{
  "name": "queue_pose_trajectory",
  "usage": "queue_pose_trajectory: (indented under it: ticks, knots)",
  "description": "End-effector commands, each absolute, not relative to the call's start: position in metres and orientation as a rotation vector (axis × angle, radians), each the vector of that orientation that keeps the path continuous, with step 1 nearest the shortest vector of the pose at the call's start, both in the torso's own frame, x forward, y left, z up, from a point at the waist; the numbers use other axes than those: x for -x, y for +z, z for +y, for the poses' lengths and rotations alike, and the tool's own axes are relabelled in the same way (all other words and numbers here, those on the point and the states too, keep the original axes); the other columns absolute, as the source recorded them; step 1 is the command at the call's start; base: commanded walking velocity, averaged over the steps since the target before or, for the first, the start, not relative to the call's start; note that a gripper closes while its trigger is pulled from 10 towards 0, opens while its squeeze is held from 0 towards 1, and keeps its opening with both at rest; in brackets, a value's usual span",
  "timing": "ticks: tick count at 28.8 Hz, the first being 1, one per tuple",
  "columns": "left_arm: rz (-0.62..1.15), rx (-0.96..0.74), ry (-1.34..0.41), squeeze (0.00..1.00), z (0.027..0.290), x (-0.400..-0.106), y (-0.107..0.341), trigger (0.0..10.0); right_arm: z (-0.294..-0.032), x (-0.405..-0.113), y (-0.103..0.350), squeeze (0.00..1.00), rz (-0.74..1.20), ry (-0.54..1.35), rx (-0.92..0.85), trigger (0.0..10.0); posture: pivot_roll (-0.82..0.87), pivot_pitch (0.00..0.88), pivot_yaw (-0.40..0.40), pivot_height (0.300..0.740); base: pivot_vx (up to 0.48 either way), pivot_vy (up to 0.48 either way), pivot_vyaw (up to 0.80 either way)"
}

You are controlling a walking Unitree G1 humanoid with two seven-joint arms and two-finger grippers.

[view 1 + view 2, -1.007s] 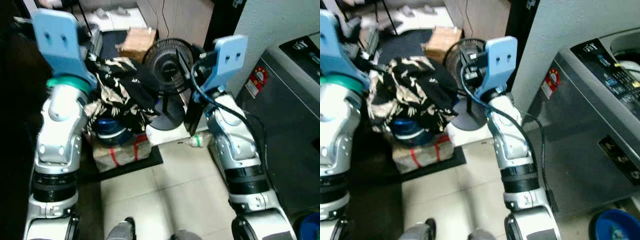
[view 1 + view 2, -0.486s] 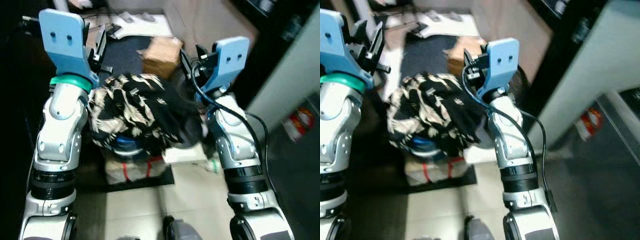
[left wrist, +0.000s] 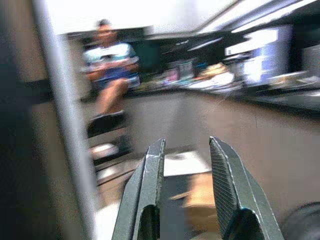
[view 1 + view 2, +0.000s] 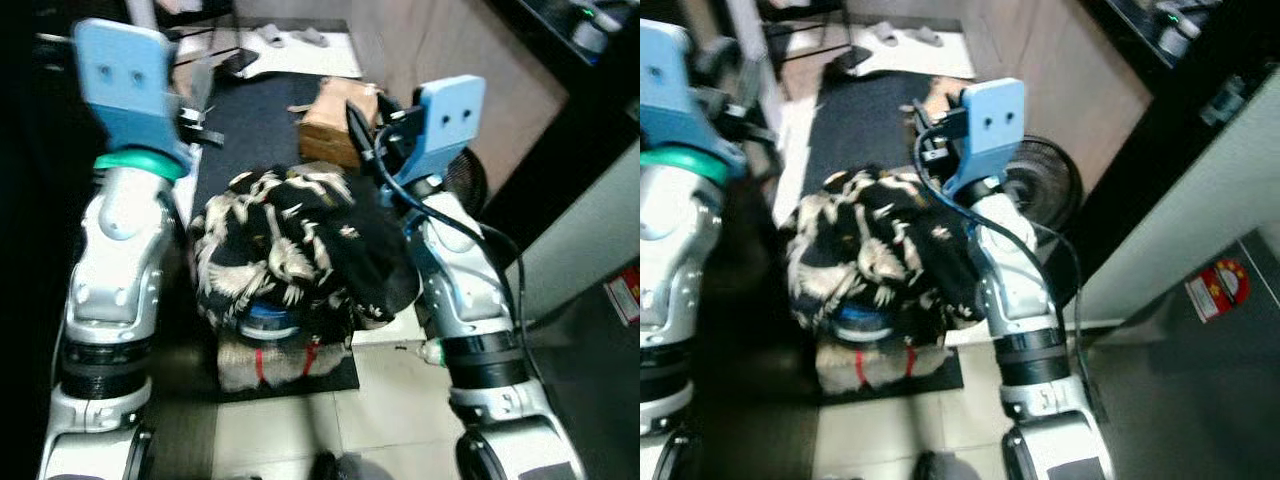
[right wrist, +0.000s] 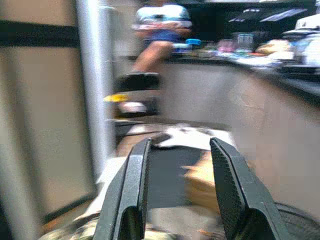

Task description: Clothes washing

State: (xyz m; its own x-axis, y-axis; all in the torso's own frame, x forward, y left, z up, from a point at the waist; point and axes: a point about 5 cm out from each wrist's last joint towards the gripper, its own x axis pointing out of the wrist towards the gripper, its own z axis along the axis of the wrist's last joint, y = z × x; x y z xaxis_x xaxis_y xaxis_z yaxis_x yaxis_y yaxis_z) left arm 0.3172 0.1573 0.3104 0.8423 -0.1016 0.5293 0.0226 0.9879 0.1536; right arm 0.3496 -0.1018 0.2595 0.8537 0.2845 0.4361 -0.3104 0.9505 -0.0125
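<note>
Currently the black-and-cream patterned clothes (image 4: 290,255) are lying in a soft, crumpled heap between the 2 silver forearms, draped over a round blue container (image 4: 268,318) that is sitting on a pale bundle with red stripes (image 4: 280,355). The fabric looks thin and limp, folding over itself with a leaf-like print; its right edge is lying below and behind the right arm's forearm shell. The bundle is standing on a dark mat (image 4: 250,130) laid over pale floor tiles (image 4: 300,430).

Beyond the heap, a brown cardboard box (image 4: 335,118) is sitting on the mat, and the round black grille of a fan (image 4: 1040,190) is showing just behind the right arm. A grey panel with a red sticker (image 4: 1215,285) is at the right.

The left gripper (image 3: 186,190) is raised in open air, its 2 ribbed black fingers (image 3: 230,190) parted with a clear gap, grasping nothing and touching nothing. The right gripper (image 5: 177,187) is likewise lifted above the clothes, fingers (image 5: 227,190) spread apart and holding nothing; a patch of the patterned fabric is showing below them in the right wrist view.

Both wrist views are blurred. A person (image 5: 160,30) in a light top is sitting in the background beside a pale vertical post (image 5: 92,90), with a cluttered counter (image 5: 270,55) to the side.
</note>
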Motion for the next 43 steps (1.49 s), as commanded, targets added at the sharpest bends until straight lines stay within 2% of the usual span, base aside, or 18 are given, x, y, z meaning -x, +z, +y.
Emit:
queue_pose_trajectory:
  ticks: [1,6,15,20,27,28,29,30,31,32,34,36,40,43]
  knots:
    - [-0.568,-0.151,-0.066,0.0,0.157,-0.317,0.31,10.0,-0.095,-0.349,0.261,0.0,-0.449,0.335,-0.065,10.0,0.05,0.036,0.002,0.74,0.405,0.259,-0.78]
    - [-0.567,-0.15,-0.067,0.0,0.157,-0.317,0.31,10.0,-0.095,-0.349,0.261,0.0,-0.45,0.333,-0.062,10.0,0.05,0.036,0.002,0.74,0.403,0.26,-0.77]
    - [-0.564,-0.149,-0.066,0.0,0.157,-0.317,0.309,10.0,-0.095,-0.348,0.26,0.0,-0.454,0.33,-0.05,10.0,0.05,0.038,0.003,0.74,0.39,0.268,0.0]
    - [-0.532,-0.151,-0.064,0.0,0.156,-0.32,0.303,10.0,-0.095,-0.348,0.26,0.0,-0.454,0.333,-0.046,10.0,0.04,0.039,0.004,0.74,0.0,0.0,0.0]
    - [-0.316,-0.239,-0.117,0.0,0.151,-0.331,0.259,10.0,-0.093,-0.348,0.253,0.0,-0.435,0.348,-0.016,10.0,0.04,0.041,0.006,0.74,0.0,0.0,0.0]
    - [-0.201,-0.209,-0.126,0.0,0.156,-0.334,0.238,10.0,-0.093,-0.349,0.243,0.0,-0.408,0.344,0.063,10.0,0.04,0.043,0.006,0.74,0.0,0.0,0.0]
    - [-0.201,-0.209,-0.126,0.0,0.156,-0.334,0.238,10.0,-0.093,-0.349,0.243,0.0,-0.408,0.344,0.063,10.0,0.04,0.043,0.006,0.74,0.0,0.0,0.0]
    - [-0.075,-0.14,-0.121,0.0,0.163,-0.337,0.218,10.0,-0.095,-0.351,0.232,0.0,-0.372,0.34,0.116,10.0,0.04,0.045,0.005,0.74,0.0,0.0,0.0]
    - [-0.075,-0.14,-0.121,0.0,0.163,-0.337,0.218,10.0,-0.095,-0.351,0.232,0.0,-0.372,0.34,0.116,10.0,0.04,0.045,0.005,0.74,0.0,0.0,0.0]
    - [0.026,-0.036,-0.115,0.0,0.169,-0.337,0.203,10.0,-0.1,-0.352,0.22,0.0,-0.331,0.332,0.14,10.0,0.04,0.048,0.006,0.74,0.0,0.0,0.0]
    - [0.026,-0.036,-0.115,0.0,0.169,-0.337,0.203,10.0,-0.1,-0.352,0.22,0.0,-0.331,0.332,0.14,10.0,0.04,0.048,0.006,0.74,0.0,0.0,0.0]
    - [0.119,0.081,-0.081,0.0,0.181,-0.335,0.184,10.0,-0.111,-0.356,0.201,0.0,-0.252,0.325,0.152,10.0,0.05,0.051,0.008,0.74,0.0,0.0,0.0]
    - [0.179,0.084,-0.021,0.0,0.2,-0.332,0.164,10.0,-0.114,-0.356,0.182,0.0,-0.178,0.352,0.2,10.0,0.05,0.053,0.006,0.74,0.0,0.0,0.0]
    - [0.199,0.057,-0.021,0.0,0.205,-0.329,0.155,10.0,-0.116,-0.356,0.176,0.0,-0.154,0.349,0.206,10.0,0.05,0.056,0.003,0.74,0.0,0.0,0.0]
